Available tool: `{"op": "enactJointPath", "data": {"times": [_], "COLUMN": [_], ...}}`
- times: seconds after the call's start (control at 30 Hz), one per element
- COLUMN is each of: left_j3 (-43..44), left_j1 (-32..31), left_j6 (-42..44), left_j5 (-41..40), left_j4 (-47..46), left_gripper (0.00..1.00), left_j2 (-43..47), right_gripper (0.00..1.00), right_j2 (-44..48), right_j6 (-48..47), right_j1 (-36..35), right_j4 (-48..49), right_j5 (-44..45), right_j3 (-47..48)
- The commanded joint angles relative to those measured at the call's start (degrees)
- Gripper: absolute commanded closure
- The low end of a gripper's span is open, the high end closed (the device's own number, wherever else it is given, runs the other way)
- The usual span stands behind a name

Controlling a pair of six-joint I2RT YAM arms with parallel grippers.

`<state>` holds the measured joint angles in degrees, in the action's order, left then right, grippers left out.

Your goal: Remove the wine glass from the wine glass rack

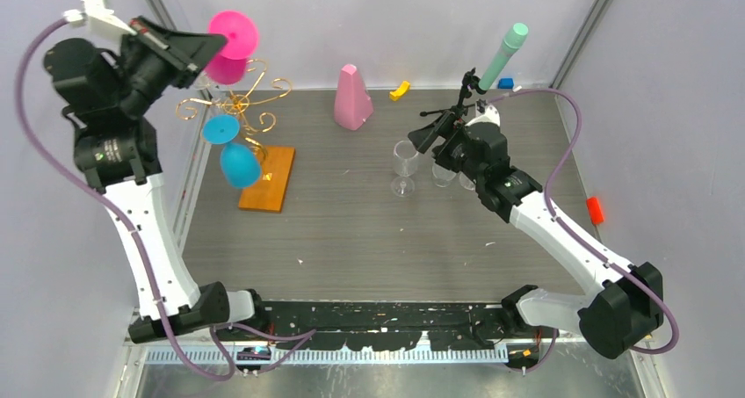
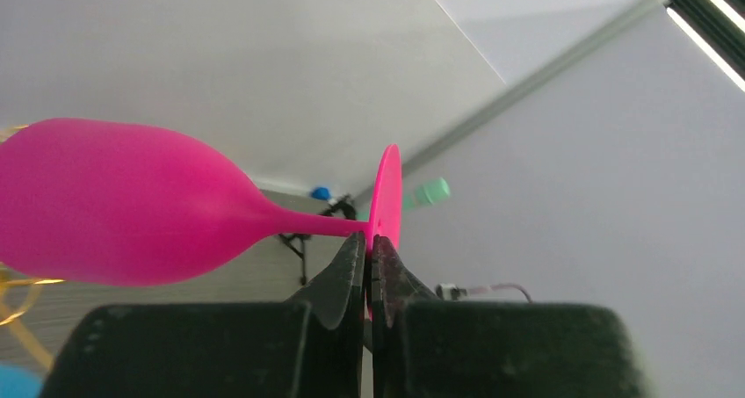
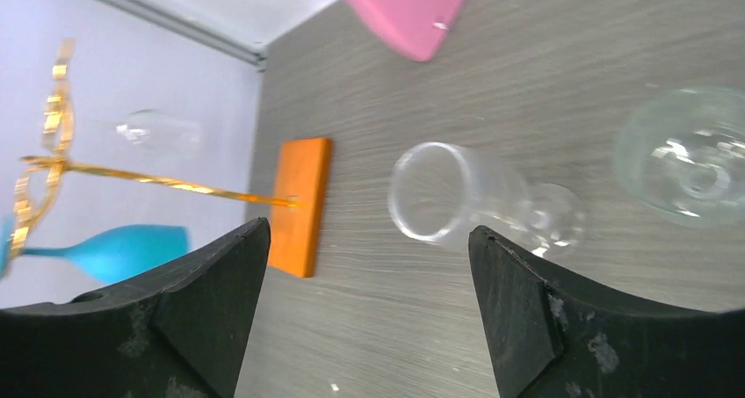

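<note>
- Surface: grey wood-grain table [image 1: 369,240], enclosed by pale walls [image 1: 422,20].
- Wine glass rack [image 1: 256,99]: gold wire stand in the upper left of the overhead view. It rises from an orange wooden base [image 1: 268,180] resting flat on the table.
- Left gripper [image 1: 198,51]: raised in the upper left corner, fingers pressed together on the foot of the pink wine glass [image 1: 230,42].
- Pink wine glass, left wrist view [image 2: 114,205]: lies sideways, bowl to the left. Gold wire shows at the left edge; contact with it cannot be determined.
- Blue wine glass [image 1: 233,152]: hangs bowl-down on the rack.
- Right gripper [image 1: 426,139]: right of centre, well above the table, jaws spread wide and holding nothing.
- Clear glass [image 1: 404,165]: stands upright just left of the right gripper.
</note>
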<state>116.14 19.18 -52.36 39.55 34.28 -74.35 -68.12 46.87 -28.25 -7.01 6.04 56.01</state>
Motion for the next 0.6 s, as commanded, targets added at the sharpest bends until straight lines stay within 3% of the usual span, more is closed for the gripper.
{"op": "enactJointPath", "data": {"times": [0.0,0.13,0.2,0.33,0.43,0.57], "left_j3": [-3.7,-8.9,-11.2,-18.6,-26.6,-33.8], "left_j1": [-7.8,-12.7,-16.1,-22.3,-25.0,-27.0], "left_j6": [-8.1,-13.9,-16.8,-28.7,-35.5,-40.6], "left_j5": [4.3,3.6,3.2,3.5,-1.2,-7.5], "left_j4": [-14.2,-23.3,-26.6,-38.9,-46.4,-48.5], "left_gripper": [1.00,1.00,1.00,1.00,1.00,1.00], "left_j2": [-0.7,0.3,0.6,1.0,3.3,7.5], "right_gripper": [0.11,0.09,0.08,0.03,0.01,0.00], "right_j2": [0.8,-0.1,-0.2,-1.7,-3.5,-7.7], "right_j6": [3.7,8.6,11.9,19.1,24.7,31.6], "right_j1": [0.4,0.7,0.7,0.7,0.7,0.7], "right_j4": [11.9,20.3,29.3,42.2,48.5,58.9], "right_j5": [-8.5,-13.4,-15.7,-18.2,-19.4,-20.8], "right_j3": [0.9,-0.2,-1.8,-4.2,-4.6,-4.8]}}
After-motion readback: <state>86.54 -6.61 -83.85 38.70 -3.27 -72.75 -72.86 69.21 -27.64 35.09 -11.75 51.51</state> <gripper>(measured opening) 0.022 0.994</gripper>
